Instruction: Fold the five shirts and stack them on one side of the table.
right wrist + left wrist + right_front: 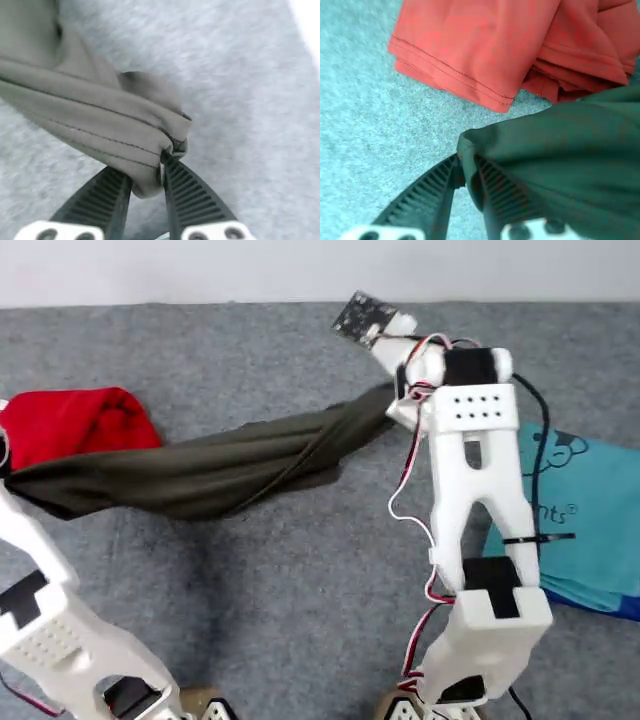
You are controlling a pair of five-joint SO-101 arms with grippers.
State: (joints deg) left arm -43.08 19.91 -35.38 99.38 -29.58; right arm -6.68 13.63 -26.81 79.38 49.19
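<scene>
A dark olive shirt (210, 468) hangs stretched and twisted between both arms above the grey table. My left gripper (466, 172) is shut on its edge at the far left, beside a crumpled red shirt (75, 423), which shows again close by as red shirt (510, 45). My right gripper (150, 172) is shut on the olive shirt's (90, 120) other end, at the back right of centre (397, 400). A teal shirt (575, 525) lies flat on the right side, partly under the right arm, with a blue shirt's edge (600, 605) below it.
A small dark circuit board (362, 317), part of the right wrist camera, sticks up from the right arm. Bare grey felt table (300, 600) spreads across the front middle between the two arm bases.
</scene>
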